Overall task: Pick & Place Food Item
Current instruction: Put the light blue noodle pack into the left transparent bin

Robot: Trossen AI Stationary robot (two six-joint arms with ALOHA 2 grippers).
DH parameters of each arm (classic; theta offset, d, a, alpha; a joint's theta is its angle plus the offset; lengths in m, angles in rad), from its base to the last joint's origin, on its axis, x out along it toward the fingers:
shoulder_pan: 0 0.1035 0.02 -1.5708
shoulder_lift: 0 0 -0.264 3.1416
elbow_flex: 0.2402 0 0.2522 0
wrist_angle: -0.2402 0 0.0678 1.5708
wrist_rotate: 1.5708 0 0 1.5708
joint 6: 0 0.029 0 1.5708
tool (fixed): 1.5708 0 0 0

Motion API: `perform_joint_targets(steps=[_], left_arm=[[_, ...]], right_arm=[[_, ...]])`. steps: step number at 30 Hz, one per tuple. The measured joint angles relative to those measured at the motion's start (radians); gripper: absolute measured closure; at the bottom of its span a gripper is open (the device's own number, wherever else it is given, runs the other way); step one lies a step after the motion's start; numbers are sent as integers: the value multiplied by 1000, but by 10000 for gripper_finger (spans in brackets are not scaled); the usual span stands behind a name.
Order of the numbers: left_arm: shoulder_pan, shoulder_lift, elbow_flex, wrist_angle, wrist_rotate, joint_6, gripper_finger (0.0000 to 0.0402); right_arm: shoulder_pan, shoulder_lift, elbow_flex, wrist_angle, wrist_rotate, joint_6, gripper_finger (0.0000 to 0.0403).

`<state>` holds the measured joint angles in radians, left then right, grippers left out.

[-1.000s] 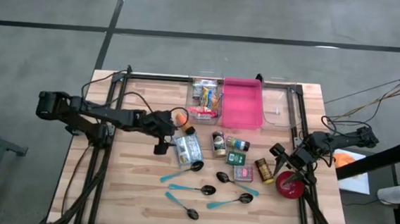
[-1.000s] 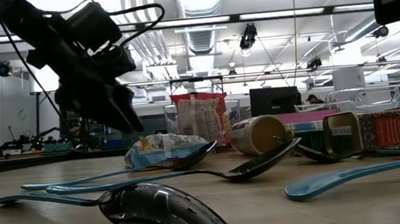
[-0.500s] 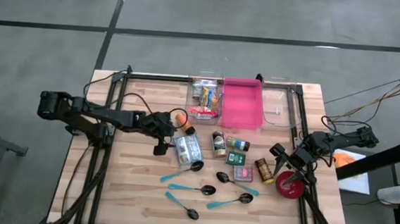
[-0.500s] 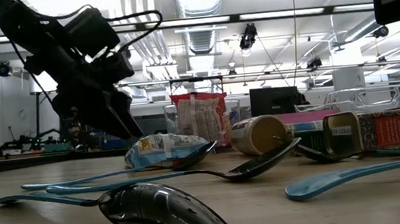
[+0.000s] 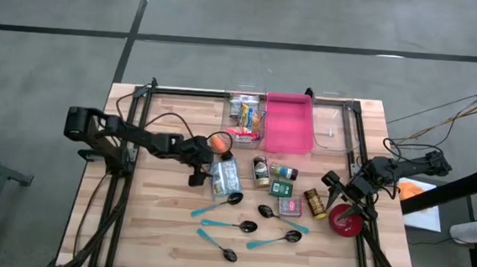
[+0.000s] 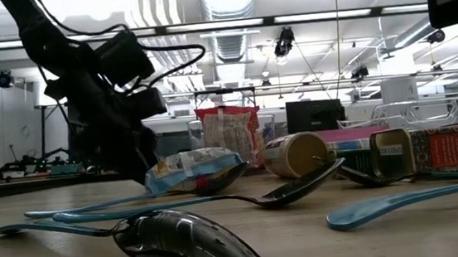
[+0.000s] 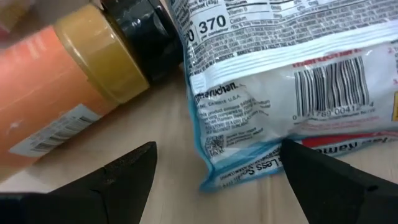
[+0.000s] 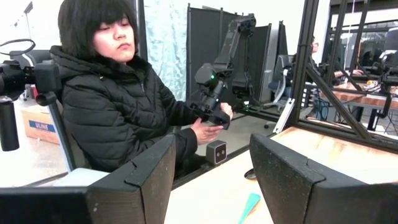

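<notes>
A white and blue snack bag [image 5: 225,176] lies flat on the wooden table, left of centre. My left gripper [image 5: 210,158] slants down at its left end and is open. In the left wrist view its fingers [image 7: 124,177] stand on either side of the bag's sealed corner [image 7: 231,165], and no touch shows. An orange bottle [image 7: 68,93] lies just beside that corner. In the low view my left gripper [image 6: 131,154] is just left of the bag [image 6: 193,168]. My right gripper [image 8: 211,186] waits open at the table's right edge [image 5: 340,189], pointing level off the table.
Several teal-handled spoons [image 5: 230,225] lie near the front. Spice jars and tins [image 5: 279,183] lie right of the bag, and a red bowl [image 5: 346,219] sits by the right arm. A pink tray [image 5: 288,122] and a clear bin of snacks [image 5: 245,117] stand at the back. A seated person [image 8: 118,106] is beyond the table.
My left gripper has come down, closing in on the snack bag's left end, still open. The right arm has kept still.
</notes>
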<state>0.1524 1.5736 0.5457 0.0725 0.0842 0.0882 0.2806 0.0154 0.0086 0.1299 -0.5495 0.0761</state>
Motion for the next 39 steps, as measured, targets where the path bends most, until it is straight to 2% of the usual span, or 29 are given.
perform_joint_targets(steps=[6, 9, 23, 28, 34, 39], left_arm=[[0, 14, 1, 15, 6, -10, 59], [0, 14, 1, 17, 5, -10, 76], [0, 15, 0, 24, 6, -11, 273], [0, 16, 0, 35, -2, -18, 330], [0, 16, -1, 48, -20, -37, 390], [0, 13, -1, 55, -24, -41, 394]], right_arm=[[0, 0, 0, 0, 0, 0, 197], [0, 0, 0, 0, 0, 1, 197], [0, 0, 0, 0, 0, 2, 197], [0, 0, 0, 0, 0, 2, 197], [0, 0, 0, 0, 0, 1, 197], [0, 0, 0, 0, 0, 1, 197]])
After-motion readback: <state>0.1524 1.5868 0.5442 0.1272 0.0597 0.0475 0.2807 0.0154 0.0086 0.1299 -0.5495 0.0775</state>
